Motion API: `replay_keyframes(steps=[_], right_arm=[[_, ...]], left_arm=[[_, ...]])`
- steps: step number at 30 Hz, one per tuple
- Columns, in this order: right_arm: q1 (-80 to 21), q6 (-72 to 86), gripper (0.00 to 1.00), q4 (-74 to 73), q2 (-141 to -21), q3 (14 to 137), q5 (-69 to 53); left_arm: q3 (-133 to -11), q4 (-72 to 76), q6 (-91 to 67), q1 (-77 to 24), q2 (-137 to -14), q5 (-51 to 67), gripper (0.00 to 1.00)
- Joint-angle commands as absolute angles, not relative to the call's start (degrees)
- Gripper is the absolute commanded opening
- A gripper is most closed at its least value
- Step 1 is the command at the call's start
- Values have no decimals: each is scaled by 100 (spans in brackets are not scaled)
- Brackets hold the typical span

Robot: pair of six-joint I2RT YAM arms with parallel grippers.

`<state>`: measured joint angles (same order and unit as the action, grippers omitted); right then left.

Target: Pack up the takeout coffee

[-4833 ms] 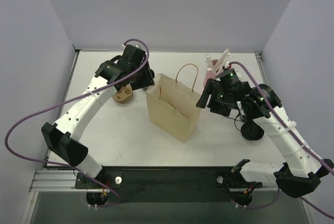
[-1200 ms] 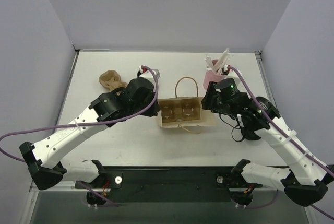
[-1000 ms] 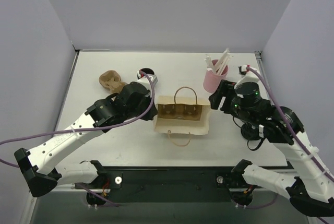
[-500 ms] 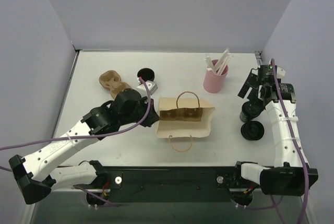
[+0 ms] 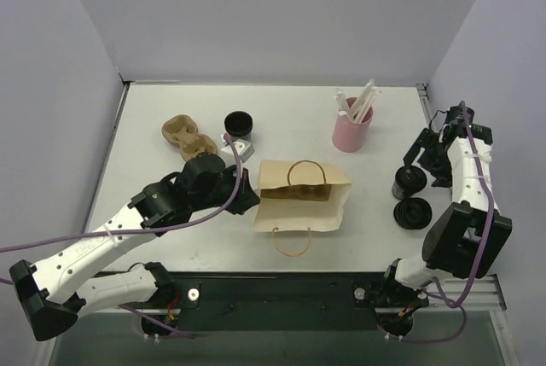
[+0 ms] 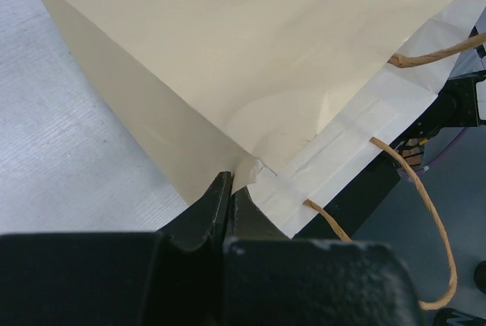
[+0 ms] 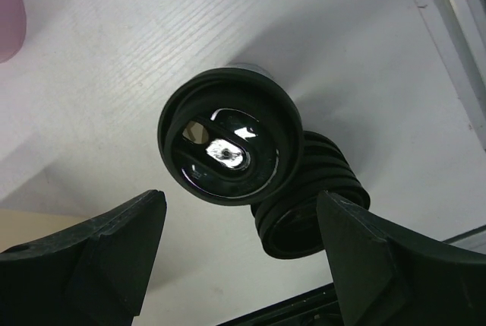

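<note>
A tan paper bag [image 5: 300, 198] with twine handles sits mid-table, tipped toward the near edge, and its inside shows. My left gripper [image 5: 247, 196] is shut on the bag's left rim corner [image 6: 244, 171]. At the right, a coffee cup with a glossy black lid [image 5: 409, 182] stands upright beside a black ribbed cup [image 5: 412, 212]. My right gripper [image 5: 424, 159] hovers over them, open. In the right wrist view its fingers [image 7: 106, 246] stand wide apart, on either side of and above the lidded cup [image 7: 226, 144], touching nothing.
A pink cup of white straws [image 5: 351, 130] stands at the back right. A brown cardboard cup carrier [image 5: 182, 134] and another black-lidded cup [image 5: 239, 121] sit at the back left. The table's right edge [image 7: 448, 30] runs close to the right gripper.
The right arm swung from the bag out to the right, over the black cups, with its jaws open. The left arm drew back and the bag tipped nearer.
</note>
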<state>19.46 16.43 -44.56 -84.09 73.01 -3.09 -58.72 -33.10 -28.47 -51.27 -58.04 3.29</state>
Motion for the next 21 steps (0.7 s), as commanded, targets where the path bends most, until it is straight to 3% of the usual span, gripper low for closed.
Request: replay_keyframes(steps=[1,21], right_arm=[[1916,1477,82,-4333,-8534,7356,-765],[1573,1450,77,-4254,-8947,7119,130]], left_arm=[[-5757,-2962,-2962,-5115,-5625,360,0],[-5854,-2988,-2953,-5010,-5748,440,0]])
